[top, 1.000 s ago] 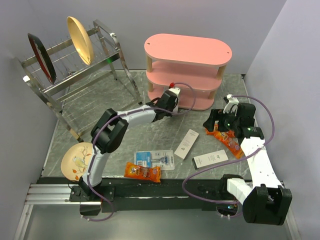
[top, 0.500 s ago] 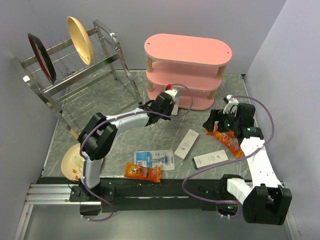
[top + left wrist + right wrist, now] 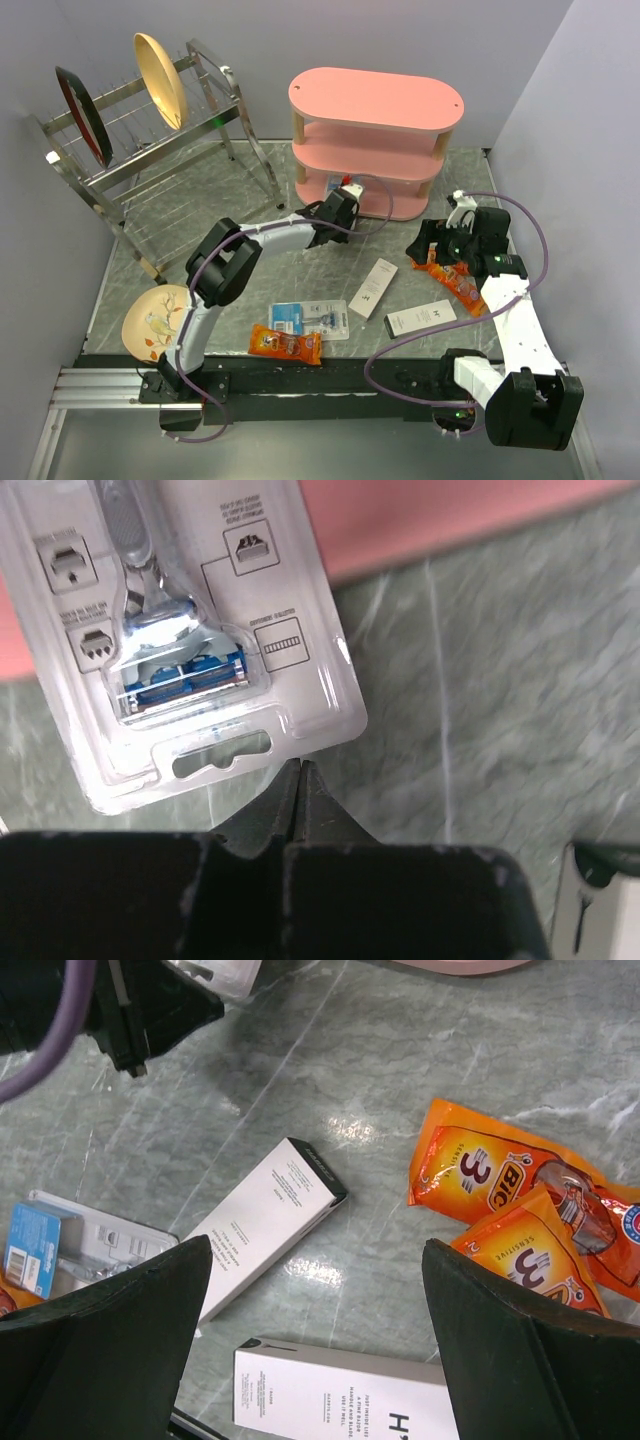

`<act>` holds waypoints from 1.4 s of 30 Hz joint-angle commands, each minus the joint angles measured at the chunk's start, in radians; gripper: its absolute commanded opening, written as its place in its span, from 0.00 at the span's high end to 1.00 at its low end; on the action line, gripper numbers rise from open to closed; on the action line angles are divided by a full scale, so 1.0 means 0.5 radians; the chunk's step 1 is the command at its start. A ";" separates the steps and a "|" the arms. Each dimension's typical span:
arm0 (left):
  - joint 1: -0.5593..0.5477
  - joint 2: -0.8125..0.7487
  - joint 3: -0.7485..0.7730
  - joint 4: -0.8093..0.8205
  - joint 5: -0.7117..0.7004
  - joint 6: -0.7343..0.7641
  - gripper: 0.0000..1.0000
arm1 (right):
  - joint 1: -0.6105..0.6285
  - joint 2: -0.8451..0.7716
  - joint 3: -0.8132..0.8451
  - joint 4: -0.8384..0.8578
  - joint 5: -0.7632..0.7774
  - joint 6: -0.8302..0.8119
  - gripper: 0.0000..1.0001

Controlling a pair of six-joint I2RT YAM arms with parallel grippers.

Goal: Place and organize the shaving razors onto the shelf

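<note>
One razor pack [image 3: 190, 630], clear plastic over a white card, lies half on the bottom board of the pink shelf [image 3: 375, 100] and half over the table. My left gripper [image 3: 298, 765] is shut, and its tips touch the pack's near edge at the shelf's foot [image 3: 338, 200]. The second razor pack [image 3: 308, 318], with a blue card, lies flat near the table's front edge; it also shows in the right wrist view [image 3: 80, 1245]. My right gripper [image 3: 315, 1250] is open and empty, hovering at the right [image 3: 440, 248] above white boxes and orange packets.
Two white oblong boxes [image 3: 373, 288] [image 3: 420, 318] lie mid-table. Orange packets lie at the right [image 3: 455, 278] and at the front [image 3: 285, 344]. A wire dish rack [image 3: 150, 130] with two plates stands back left. A patterned plate [image 3: 155, 320] lies front left.
My left gripper drew back a little from the shelf, then moved forward again to the razor pack's edge. The right arm has not moved.
</note>
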 commanded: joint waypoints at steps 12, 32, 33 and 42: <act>0.093 0.145 0.311 0.016 -0.122 -0.102 0.99 | -0.036 -0.026 -0.005 0.062 0.010 -0.008 0.08; 0.083 0.071 0.181 0.062 -0.251 -0.234 0.99 | -0.039 0.026 0.010 0.056 -0.005 -0.014 0.08; 0.083 0.114 0.212 0.062 -0.266 -0.216 0.99 | -0.039 0.029 0.013 0.053 -0.002 -0.017 0.08; 0.083 0.182 0.320 0.043 -0.557 -0.222 0.99 | -0.036 0.048 0.019 0.050 0.001 -0.027 0.08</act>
